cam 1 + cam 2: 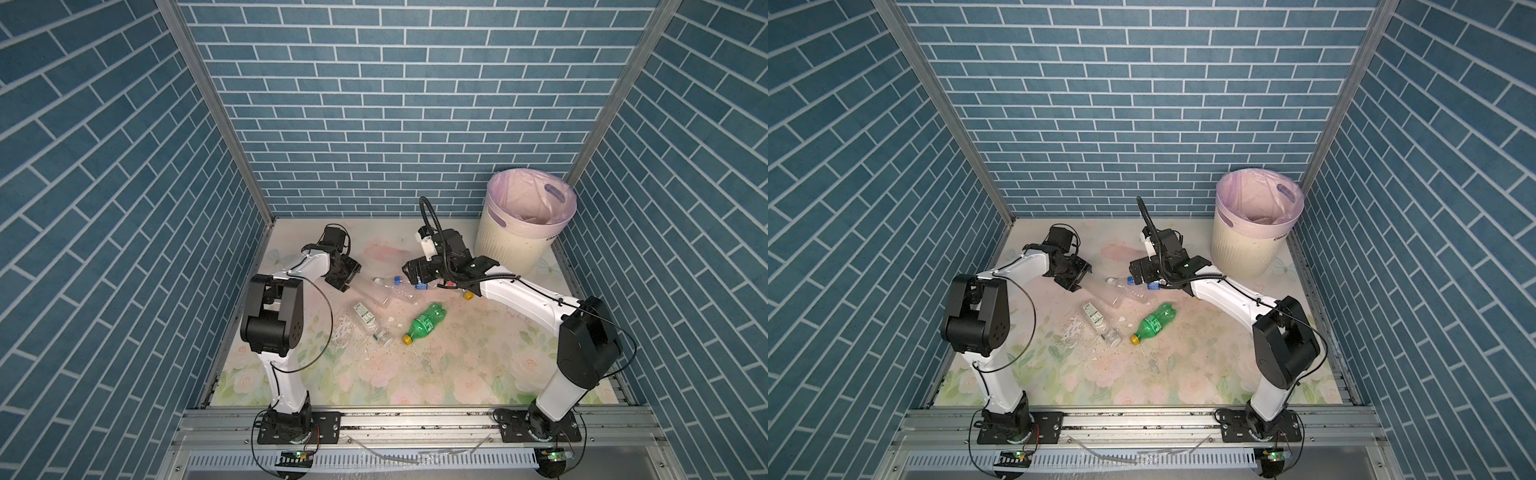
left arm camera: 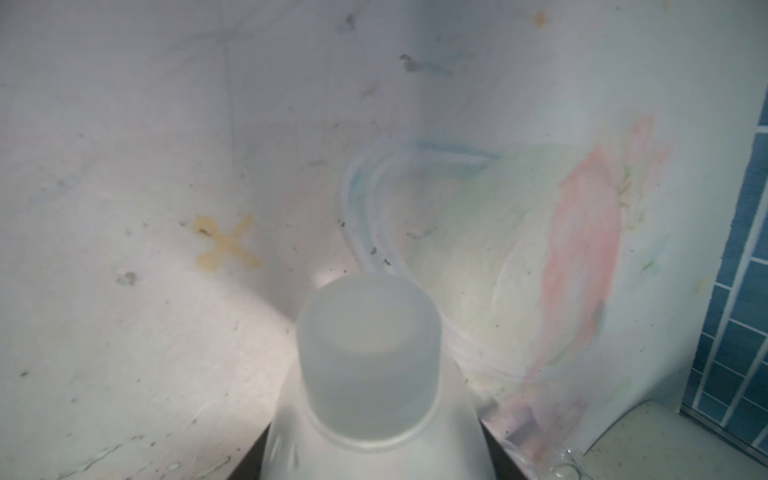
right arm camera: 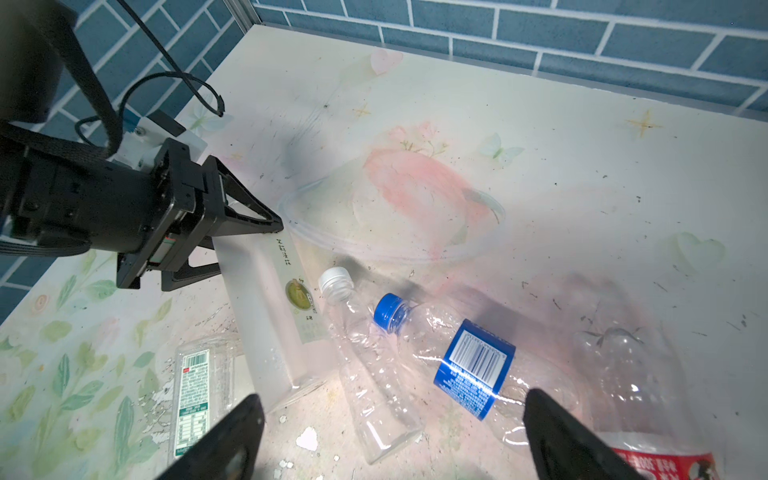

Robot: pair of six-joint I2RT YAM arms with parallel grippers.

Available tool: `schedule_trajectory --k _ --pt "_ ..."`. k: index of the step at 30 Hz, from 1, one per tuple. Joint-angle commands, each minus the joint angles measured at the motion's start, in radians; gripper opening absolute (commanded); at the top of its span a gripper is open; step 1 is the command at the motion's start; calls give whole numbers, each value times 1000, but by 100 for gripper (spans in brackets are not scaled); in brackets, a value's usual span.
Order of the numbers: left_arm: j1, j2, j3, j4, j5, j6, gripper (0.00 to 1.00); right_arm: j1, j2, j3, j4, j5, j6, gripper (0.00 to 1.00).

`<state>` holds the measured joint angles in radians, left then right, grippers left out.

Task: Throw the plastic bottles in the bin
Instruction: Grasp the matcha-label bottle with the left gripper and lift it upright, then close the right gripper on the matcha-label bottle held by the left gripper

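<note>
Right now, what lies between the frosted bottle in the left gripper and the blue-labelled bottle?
The white-capped clear bottle lies on its side between the frosted bottle and the blue-labelled bottle, as the right wrist view shows.

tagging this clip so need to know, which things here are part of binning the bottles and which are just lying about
For the job: bin; frosted bottle, clamped in the left gripper; green bottle; blue-label bottle; white-cap clear bottle; red-label bottle; green-label clear bottle.

Just lying about: clear round lid; white flakes.
</note>
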<state>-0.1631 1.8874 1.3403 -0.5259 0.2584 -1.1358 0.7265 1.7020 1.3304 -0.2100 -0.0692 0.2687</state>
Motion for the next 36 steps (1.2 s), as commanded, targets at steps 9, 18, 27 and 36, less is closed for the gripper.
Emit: schedule_trajectory --k 9,18,27,36 --pt "8 -69 -5 13 64 112 38 -4 26 53 70 -77 56 98" --pt "8 -149 9 148 121 209 40 -10 39 66 102 -113 86 98" --pt "-35 -172 138 201 156 339 40 -41 26 101 139 -174 134 99" --pt "-47 -168 89 361 278 312 40 -52 26 68 264 -260 201 99"
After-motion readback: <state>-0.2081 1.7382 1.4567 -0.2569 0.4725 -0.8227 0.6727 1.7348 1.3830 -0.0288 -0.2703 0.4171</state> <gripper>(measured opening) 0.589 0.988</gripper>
